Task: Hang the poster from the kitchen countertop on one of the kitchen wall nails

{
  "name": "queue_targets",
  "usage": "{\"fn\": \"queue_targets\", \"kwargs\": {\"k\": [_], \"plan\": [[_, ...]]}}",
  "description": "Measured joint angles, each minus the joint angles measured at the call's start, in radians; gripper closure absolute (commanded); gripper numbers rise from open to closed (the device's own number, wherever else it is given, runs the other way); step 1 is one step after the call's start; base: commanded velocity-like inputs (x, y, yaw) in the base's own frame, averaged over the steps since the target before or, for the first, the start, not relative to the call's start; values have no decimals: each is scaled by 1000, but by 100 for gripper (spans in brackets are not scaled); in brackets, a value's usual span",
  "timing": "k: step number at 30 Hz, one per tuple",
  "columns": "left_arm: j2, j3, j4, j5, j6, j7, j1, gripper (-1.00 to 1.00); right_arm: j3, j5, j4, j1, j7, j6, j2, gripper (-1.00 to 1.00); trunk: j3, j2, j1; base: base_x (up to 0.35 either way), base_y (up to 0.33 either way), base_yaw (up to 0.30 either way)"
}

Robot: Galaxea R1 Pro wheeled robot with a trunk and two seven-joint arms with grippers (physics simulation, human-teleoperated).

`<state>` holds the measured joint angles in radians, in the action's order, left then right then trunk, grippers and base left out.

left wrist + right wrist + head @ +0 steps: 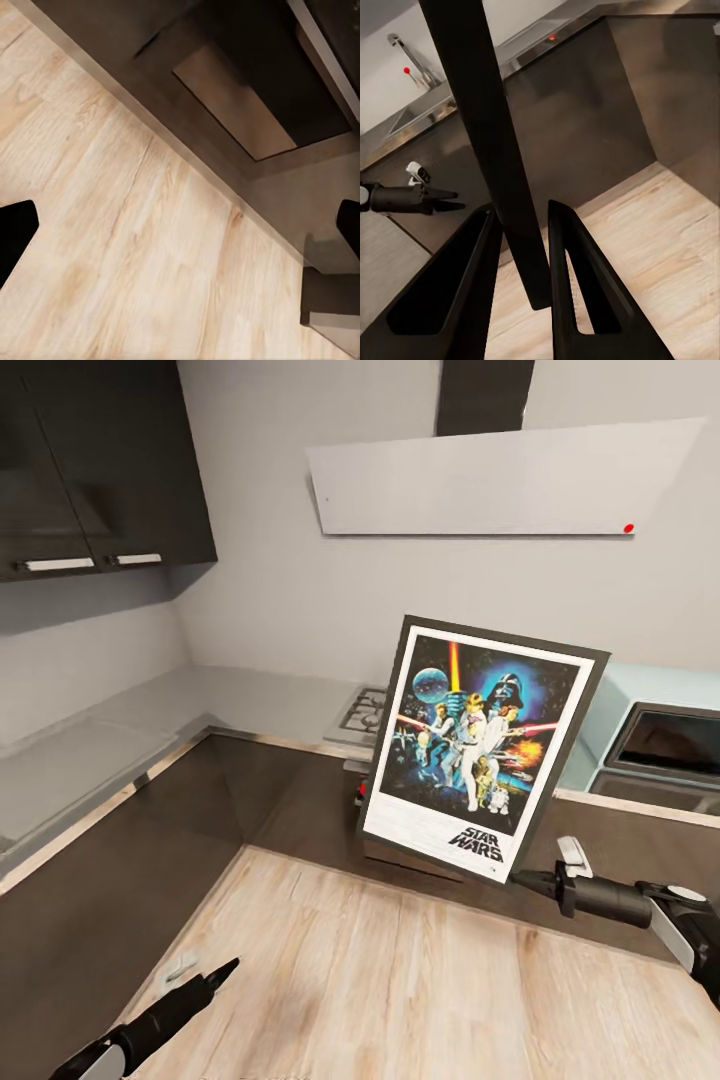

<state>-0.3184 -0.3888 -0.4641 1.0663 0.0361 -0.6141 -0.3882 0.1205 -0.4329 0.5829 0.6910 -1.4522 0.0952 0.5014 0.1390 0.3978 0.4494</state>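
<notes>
Slanted white hood, dark cabinets

1. One poster.
2. Two end effectors: left end effector and right end effector.
3. One counter.
4. One gas hob.
5. Two cupboard handles.

Head cam looks from high, fwd and down, at the worktop corner, poster at 1 o'clock, floor near. Left wrist cam is low, close to the floor, facing the cabinets. Right wrist cam looks along its fingers; it shares floor, cabinets and the left gripper w/ the head view.
</notes>
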Motion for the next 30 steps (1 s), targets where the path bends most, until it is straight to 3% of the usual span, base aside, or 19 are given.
{"fn": "queue_targets", "kwargs": {"k": [10,19,21,27,30], "plan": [[-4,0,1,0,-1,-2,0,-100,0,0,0,0,0,-1,-1,100,0,0,1,-266,-1,83],[-3,0,1,0,-1,-2,0,-100,2,2,23,0,2,-3,-5,100,0,0,0,-142,0,253],[-4,0,1,0,-1,-3,0,-100,4,4,127,0,17,14,-30,100,0,0,0,-6,0,291],[-4,0,0,0,-1,-3,0,-100,6,6,222,0,102,122,-42,100,0,0,0,-2,0,292],[-4,0,0,0,-1,-3,0,-100,7,7,317,0,136,193,-49,100,0,0,0,0,0,293]]}}
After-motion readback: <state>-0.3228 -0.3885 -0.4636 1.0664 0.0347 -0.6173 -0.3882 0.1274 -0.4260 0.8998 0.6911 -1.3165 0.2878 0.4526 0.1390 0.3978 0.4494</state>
